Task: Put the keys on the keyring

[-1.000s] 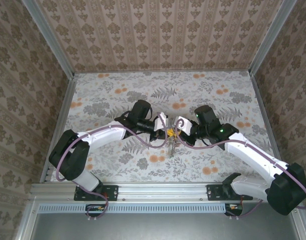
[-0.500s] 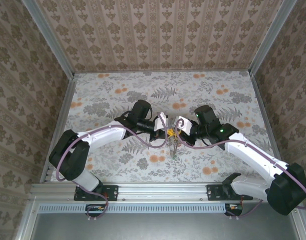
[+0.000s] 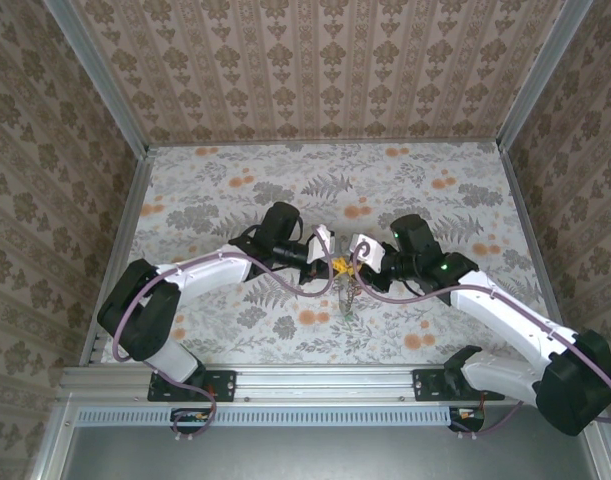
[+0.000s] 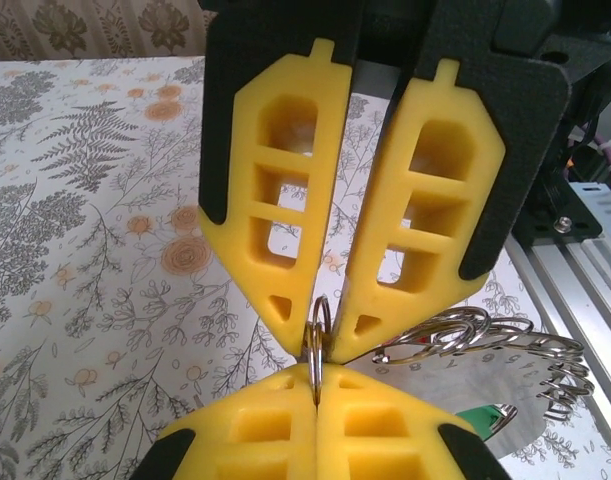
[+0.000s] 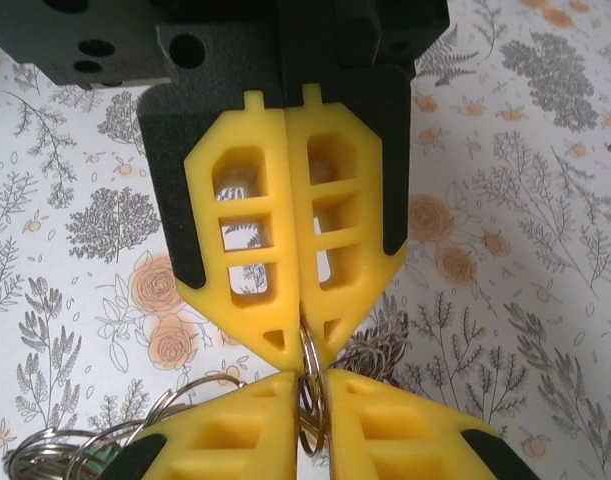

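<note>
Left tool (image 4: 319, 338) and right tool (image 5: 305, 348) meet tip to tip above counter (image 3: 235, 190), both clamped on one small ring (image 4: 317, 310). Ring bunch (image 4: 465, 338) and green key (image 4: 487, 420) dangle beside. Threading likely midway, unfinished.

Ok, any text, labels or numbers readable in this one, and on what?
No legible text anywhere.
Silvery tag under the bunch of rings: faint edge marks, too small to read.
Small ring pinched in both jaws: bare metal.
Tablecloth: floral print, no writing.
</note>
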